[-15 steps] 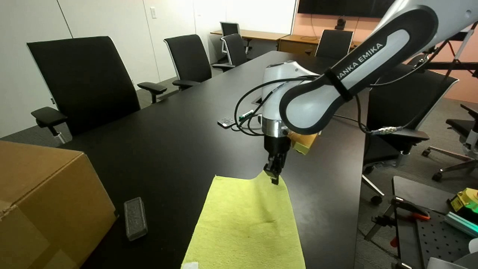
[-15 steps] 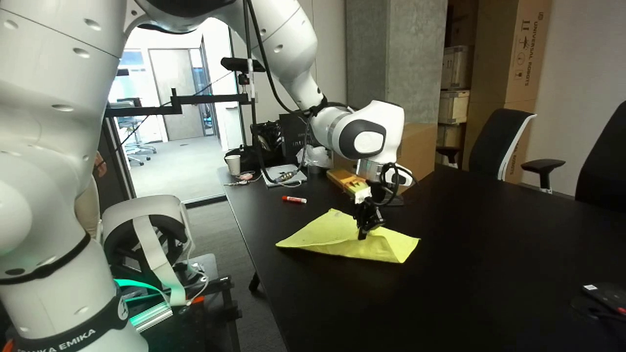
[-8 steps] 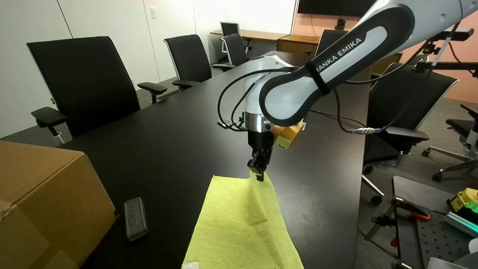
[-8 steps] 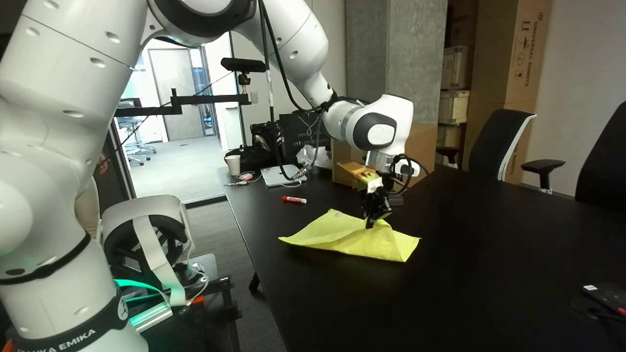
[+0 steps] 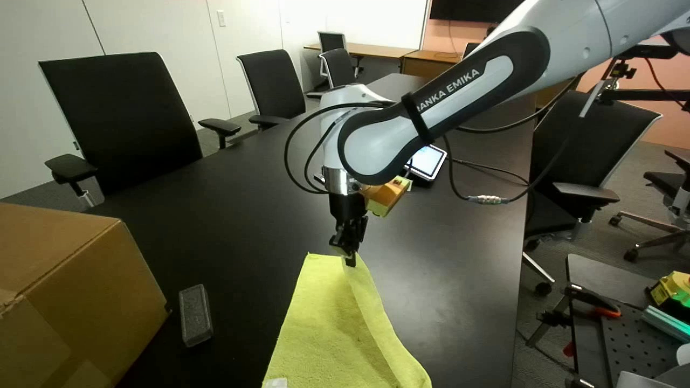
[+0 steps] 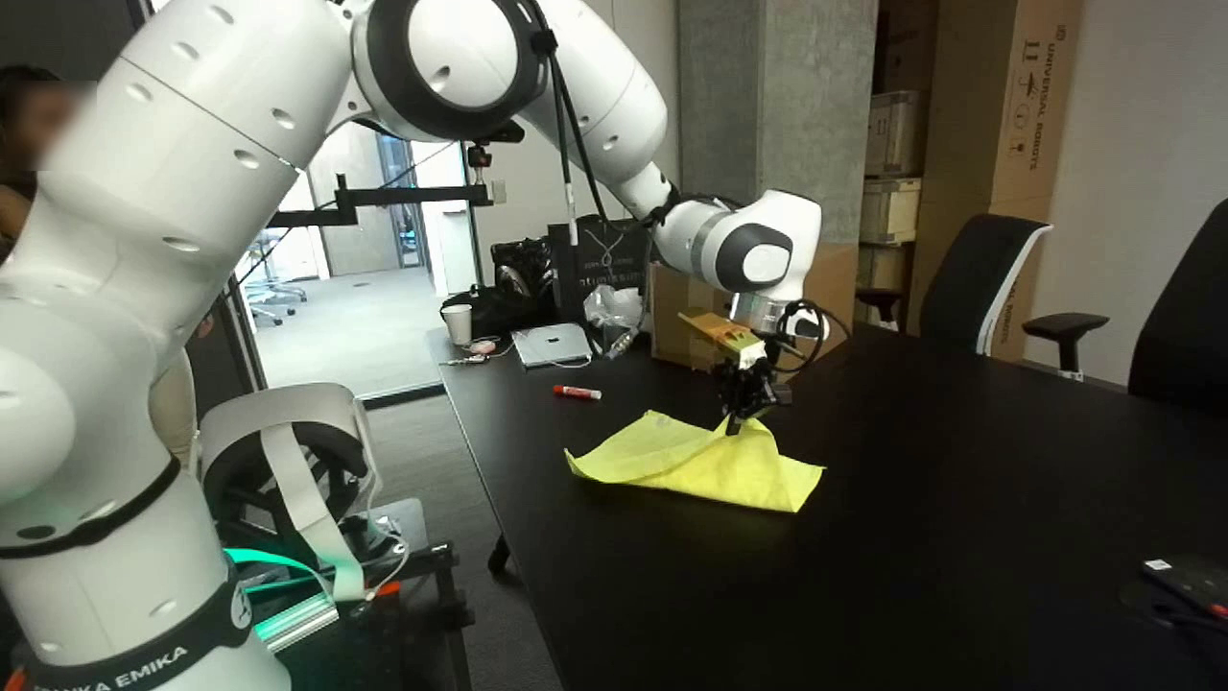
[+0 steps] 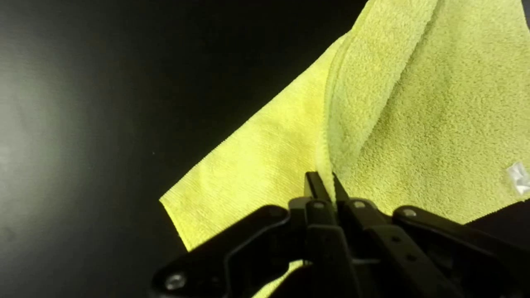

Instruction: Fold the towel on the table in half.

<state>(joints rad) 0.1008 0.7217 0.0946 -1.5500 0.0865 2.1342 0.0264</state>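
While most of the yellow-green towel [image 5: 323, 323] lies on the black conference table [image 5: 237, 242], bottom middle of the frame in an exterior view, one edge is lifted and I've got it pinched between the fingertips of my gripper [image 7: 326, 188], a bit below center in the wrist view. Gray oblong block [image 5: 195, 315] and cardboard box [image 5: 91, 296] are lower left in an exterior view. Red marker [image 6: 577, 392] and closed laptop [image 6: 554, 345] show left of center in an exterior view.

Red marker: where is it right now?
In an exterior view, the red marker lies slightly left of the picture's centre on the black table, between the silver laptop and the yellow-green towel.
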